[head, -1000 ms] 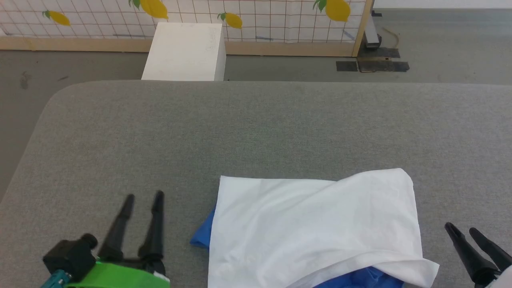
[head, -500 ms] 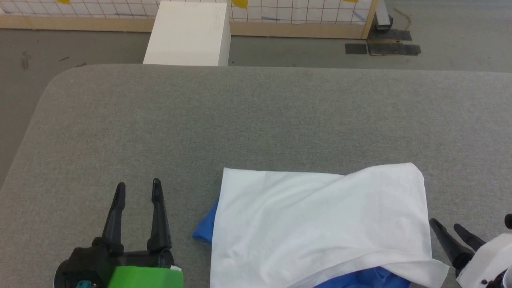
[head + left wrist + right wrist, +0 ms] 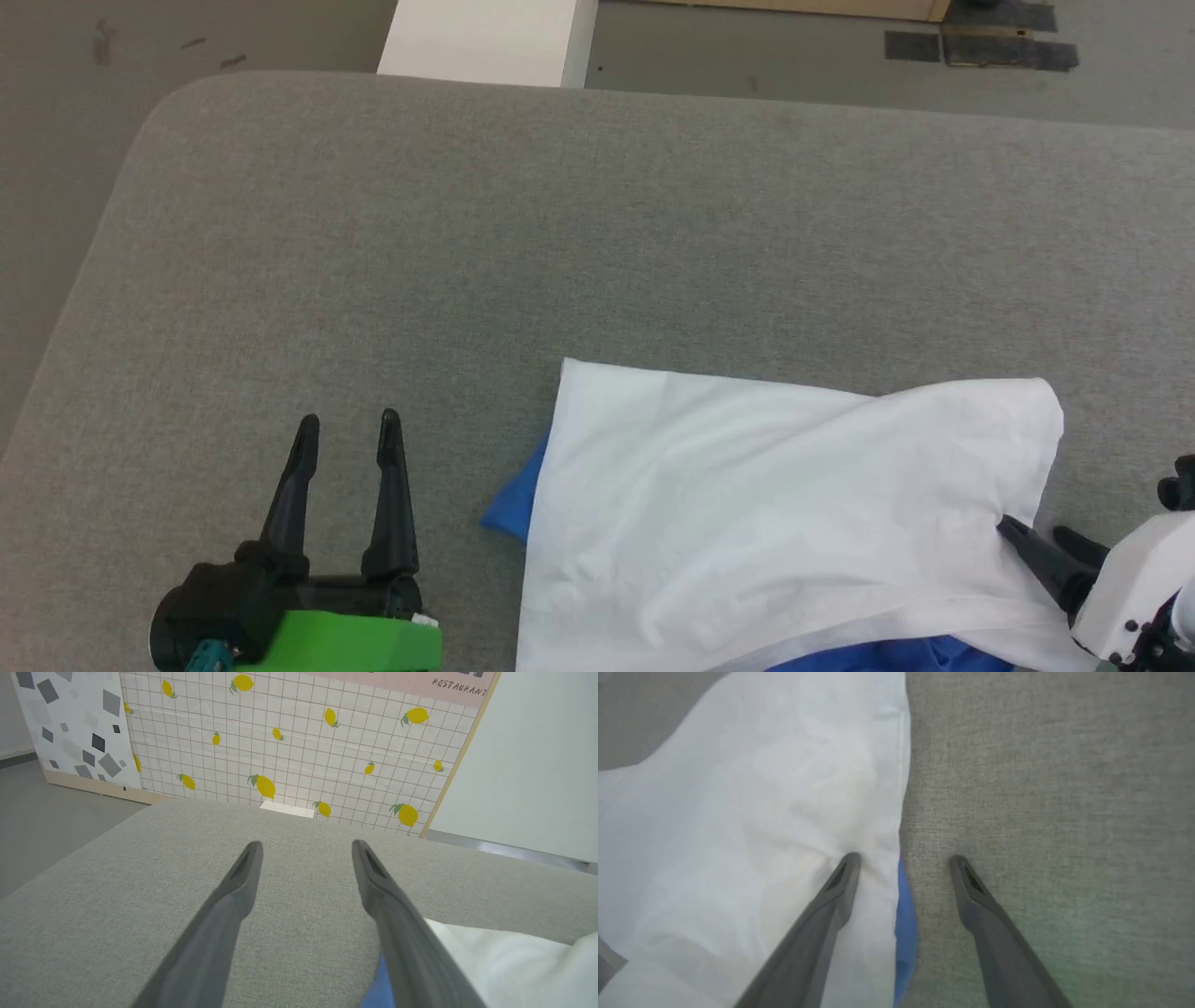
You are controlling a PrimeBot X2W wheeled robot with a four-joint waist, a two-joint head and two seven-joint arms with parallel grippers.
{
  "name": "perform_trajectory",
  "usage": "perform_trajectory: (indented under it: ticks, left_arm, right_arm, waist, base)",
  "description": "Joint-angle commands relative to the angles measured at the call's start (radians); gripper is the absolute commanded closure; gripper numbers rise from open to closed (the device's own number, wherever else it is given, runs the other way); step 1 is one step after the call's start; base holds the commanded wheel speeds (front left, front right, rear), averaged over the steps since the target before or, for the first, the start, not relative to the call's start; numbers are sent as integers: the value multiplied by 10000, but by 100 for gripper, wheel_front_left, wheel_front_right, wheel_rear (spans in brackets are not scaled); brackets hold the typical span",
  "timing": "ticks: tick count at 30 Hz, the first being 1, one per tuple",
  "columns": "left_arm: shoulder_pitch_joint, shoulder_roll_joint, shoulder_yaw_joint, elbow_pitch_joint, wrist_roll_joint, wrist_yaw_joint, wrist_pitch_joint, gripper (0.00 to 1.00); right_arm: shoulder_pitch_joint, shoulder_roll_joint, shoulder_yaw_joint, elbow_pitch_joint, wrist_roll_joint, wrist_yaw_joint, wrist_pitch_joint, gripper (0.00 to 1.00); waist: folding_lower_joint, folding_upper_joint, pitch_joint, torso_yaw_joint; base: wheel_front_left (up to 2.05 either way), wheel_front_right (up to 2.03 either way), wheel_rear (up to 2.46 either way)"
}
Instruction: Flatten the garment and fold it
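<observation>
The shirt lies roughly folded on the table at the head view's lower right, the right gripper spread astride its edge, the left gripper spread and empty at lower left.

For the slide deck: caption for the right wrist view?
Open right pincer straddles the edge of the garment on the grey table, one finger over cloth.
</observation>
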Motion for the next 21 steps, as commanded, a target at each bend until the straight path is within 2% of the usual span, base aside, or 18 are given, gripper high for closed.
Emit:
perform_trajectory:
  ticks: [1,4,5,6,7,14,21]
  left_arm:
    - [-191,-73,48,67,78,-90,-35,0]
    - [-247,-130,57,203,75,-221,-35,0]
    - [-272,-147,44,260,62,-273,-35,0]
    - [-283,-159,36,311,58,-307,-35,0]
    - [-283,-172,34,374,63,-334,-35,0]
    - [-41,-213,144,659,46,-433,-35,0]
    - [288,-234,195,787,-41,-474,-35,0]
  right_arm:
    - [-27,60,307,323,130,-13,314,0]
    - [-95,-64,594,482,119,-13,650,0]
    - [-142,-112,637,526,31,-13,668,38]
    - [-184,-140,654,560,-54,-13,642,58]
    - [-235,-169,692,578,-149,-13,600,98]
    - [-268,-197,491,424,-356,-13,191,100]
    - [-88,-453,-792,161,-780,-13,-257,100]
  waist:
    - [0,0,232,231]
    - [0,0,258,293]
    - [0,0,235,321]
    - [0,0,195,337]
    - [0,0,128,344]
    - [0,0,-577,163]
    - [0,0,-1168,-184]
  base:
    - [0,0,0]
    - [0,0,0]
    - [0,0,0]
    - [0,0,0]
    - [0,0,0]
    - [0,0,0]
    - [0,0,0]
